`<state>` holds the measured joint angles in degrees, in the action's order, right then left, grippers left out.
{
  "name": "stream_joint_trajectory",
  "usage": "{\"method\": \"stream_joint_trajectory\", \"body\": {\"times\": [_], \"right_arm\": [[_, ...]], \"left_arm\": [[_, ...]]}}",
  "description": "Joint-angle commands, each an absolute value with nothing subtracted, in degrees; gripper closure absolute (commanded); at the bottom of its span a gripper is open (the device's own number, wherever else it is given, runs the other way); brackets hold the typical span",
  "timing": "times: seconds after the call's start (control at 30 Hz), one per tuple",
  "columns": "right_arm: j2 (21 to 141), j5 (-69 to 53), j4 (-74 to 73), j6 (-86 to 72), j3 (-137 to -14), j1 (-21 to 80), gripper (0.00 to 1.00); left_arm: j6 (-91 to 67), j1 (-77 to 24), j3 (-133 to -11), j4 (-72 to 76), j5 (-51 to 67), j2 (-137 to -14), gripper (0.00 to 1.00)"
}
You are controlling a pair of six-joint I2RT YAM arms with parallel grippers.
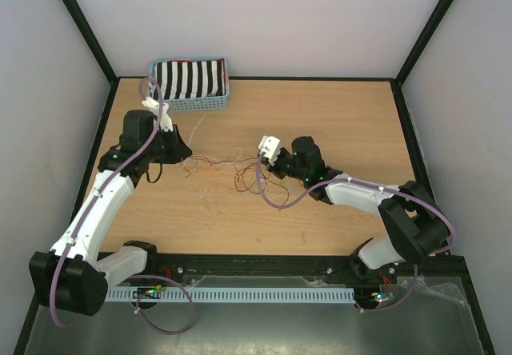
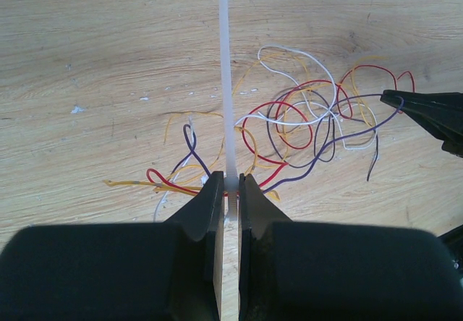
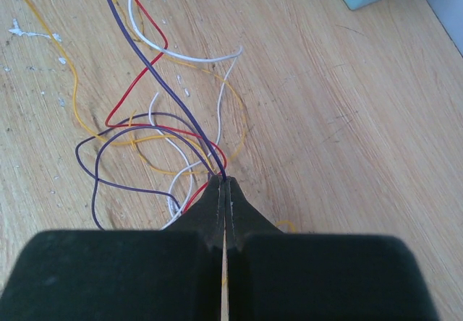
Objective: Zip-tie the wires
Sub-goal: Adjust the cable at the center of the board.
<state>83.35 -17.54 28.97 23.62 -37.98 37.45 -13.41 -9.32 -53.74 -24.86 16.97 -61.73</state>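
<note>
The surface (image 2: 87, 61) was matt, grained wood; the wires (image 2: 318, 111) had smooth, glossy plastic coats; the zip tie (image 2: 225, 82) was smooth white plastic; the basket (image 1: 196, 103) perforated plastic

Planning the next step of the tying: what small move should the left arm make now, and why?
Probably sweep the zip tie sideways toward the wires held by the right gripper. The left gripper is shut on the tie's end, the strap runs straight and unlooped, and most strands lie to one side of it, so nothing encircles them yet.
</note>
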Motion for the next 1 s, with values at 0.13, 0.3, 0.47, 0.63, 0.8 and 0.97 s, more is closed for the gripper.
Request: {"method": "stream_joint_trajectory", "body": {"times": [0.13, 0.3, 0.47, 0.63, 0.8, 0.97], "right_arm": [[83.22, -22.69, 27.73, 23.91, -39.3, 37.15, 0.96], [82.15, -24.52, 27.99, 24.54, -38.93, 37.17, 0.84], [80.81, -23.87, 27.99, 26.23, -38.95, 37.12, 0.64], [80.73, -24.34, 30.07, 26.93, -39.72, 37.1, 0.48], [83.95, -30.14, 36.6, 28.8, -40.84, 37.17, 0.42], [87.73, -31.2, 39.32, 31.23, -43.73, 38.6, 0.4]], "left_arm": [[-12.27, -8.98, -56.12, -24.89, 17.58, -60.97, 1.0], [-11.04, -8.97, -56.98, -24.94, 18.4, -60.86, 1.0], [-10.48, -8.97, -57.39, -25.09, 18.98, -60.5, 1.0], [-10.48, -8.98, -57.3, -25.27, 19.1, -60.41, 1.0], [-10.57, -8.97, -57.05, -25.23, 19.6, -60.6, 1.0], [-10.88, -8.98, -56.78, -25.21, 20.16, -60.56, 1.0]]}}
